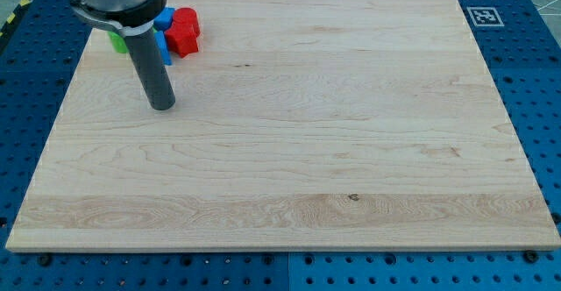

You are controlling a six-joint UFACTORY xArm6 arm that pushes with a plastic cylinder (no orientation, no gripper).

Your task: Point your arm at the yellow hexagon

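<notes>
There are no words, numbers or brand names to read anywhere. The only sign is a small white tag point(483, 16) with a black square pattern on it. It sits on the blue base, just right of the wooden board point(289, 151), near the view's top right. The pattern is made of little black and white blocks, like a code for a machine, and it does not spell anything. At the view's top left edge there is a strip point(12, 21) with yellow and black stripes, next to the blue base point(535, 81). It has no letters on it.
</notes>
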